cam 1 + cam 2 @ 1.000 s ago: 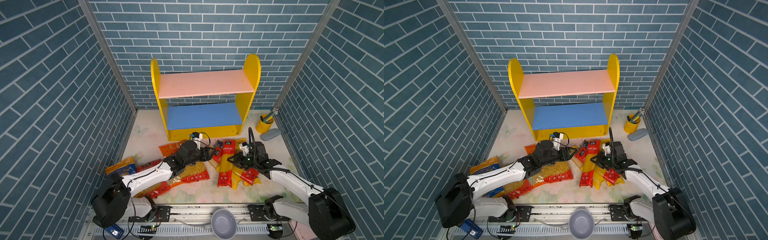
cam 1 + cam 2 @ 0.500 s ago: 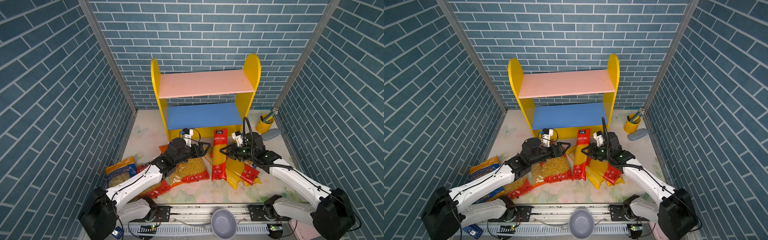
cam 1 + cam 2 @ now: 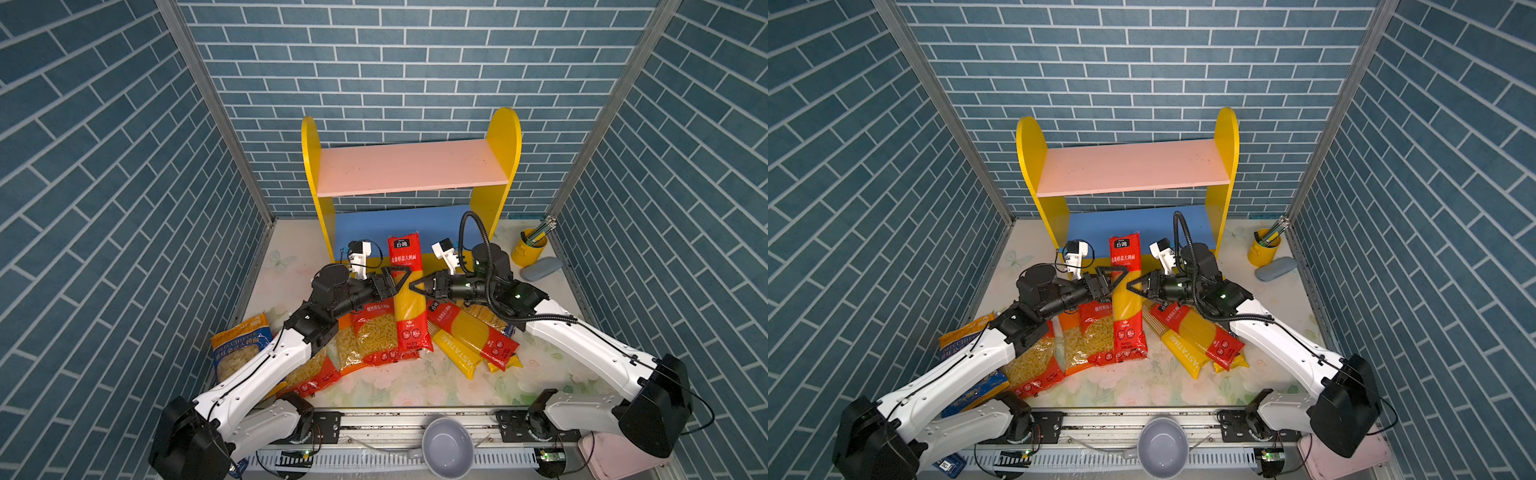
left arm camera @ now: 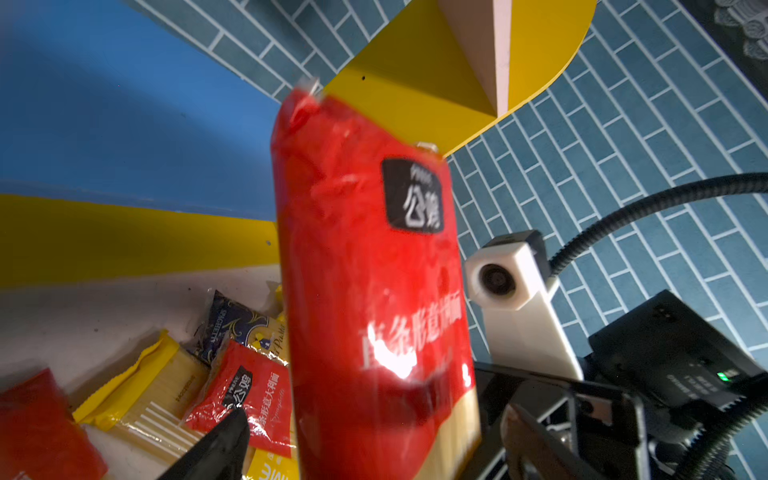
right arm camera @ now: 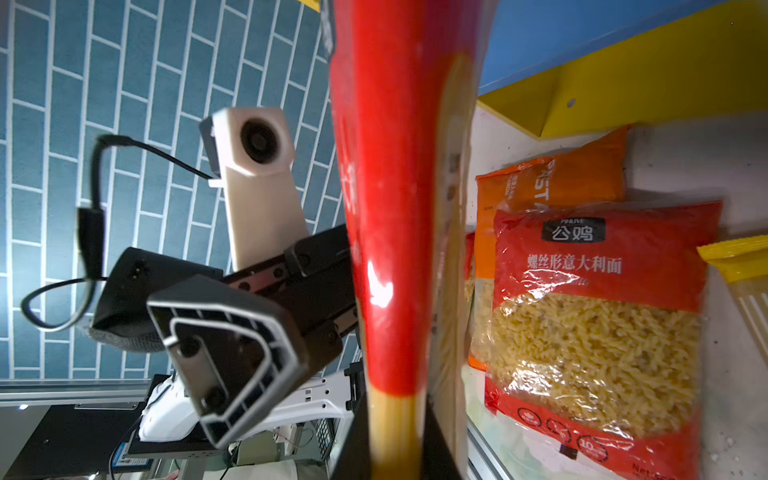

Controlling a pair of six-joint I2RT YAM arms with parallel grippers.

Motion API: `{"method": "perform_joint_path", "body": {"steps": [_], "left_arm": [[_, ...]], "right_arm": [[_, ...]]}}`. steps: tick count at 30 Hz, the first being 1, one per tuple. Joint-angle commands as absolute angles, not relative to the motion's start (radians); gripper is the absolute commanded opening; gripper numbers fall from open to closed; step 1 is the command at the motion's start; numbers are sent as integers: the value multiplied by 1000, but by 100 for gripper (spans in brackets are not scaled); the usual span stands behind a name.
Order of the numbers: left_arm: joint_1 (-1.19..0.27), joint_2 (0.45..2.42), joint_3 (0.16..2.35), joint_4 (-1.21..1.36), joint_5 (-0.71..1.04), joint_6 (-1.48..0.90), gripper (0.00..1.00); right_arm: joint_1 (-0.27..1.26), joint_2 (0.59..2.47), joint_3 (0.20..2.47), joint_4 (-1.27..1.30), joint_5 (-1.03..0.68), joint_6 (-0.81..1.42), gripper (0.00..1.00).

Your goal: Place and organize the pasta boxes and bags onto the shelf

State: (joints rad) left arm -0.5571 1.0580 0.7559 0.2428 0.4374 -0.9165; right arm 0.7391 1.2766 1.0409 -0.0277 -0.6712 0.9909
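Could tip or slide out of the single pinch, since the tall red spaghetti pack (image 3: 406, 291) stands almost upright with weight above and below the hold. Could also catch on the pink upper board (image 3: 411, 168) of the shelf (image 3: 505, 137) if raised without tilting.

Left of the pack: left gripper (image 3: 397, 279), jaws spread wide, one finger (image 4: 216, 446) close to the pack; touching or not, cannot tell.

Right of the pack: right gripper (image 3: 417, 286), nearly closed, pinching the pack's edge.

Pack in front of the shelf, just before the blue lower board (image 3: 365, 226); other packs flat on the table around it, shelf boards bare.
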Motion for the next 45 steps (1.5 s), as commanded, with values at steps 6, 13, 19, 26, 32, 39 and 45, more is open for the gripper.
{"method": "perform_joint_path", "body": {"steps": [6,13,19,26,32,39,45], "left_arm": [[-526,1118,875,323,512,-905,79],[-522,1155,928,388,527,-929,43],[-523,1146,938,419,520,-959,29],[-510,1110,932,356,551,-913,72],[-456,1090,853,429,601,-965,86],[-459,1132,891,476,643,-996,62],[-458,1128,925,449,619,-986,34]], "right_arm": [[761,1266,1144,151,-767,1009,0],[767,1262,1131,177,-767,1020,0],[768,1273,1126,208,-764,1032,0],[766,1263,1133,249,-765,1039,0],[767,1275,1141,309,-801,1079,0],[767,1304,1113,400,-802,1135,0],[767,1283,1081,378,-785,1124,6]]}}
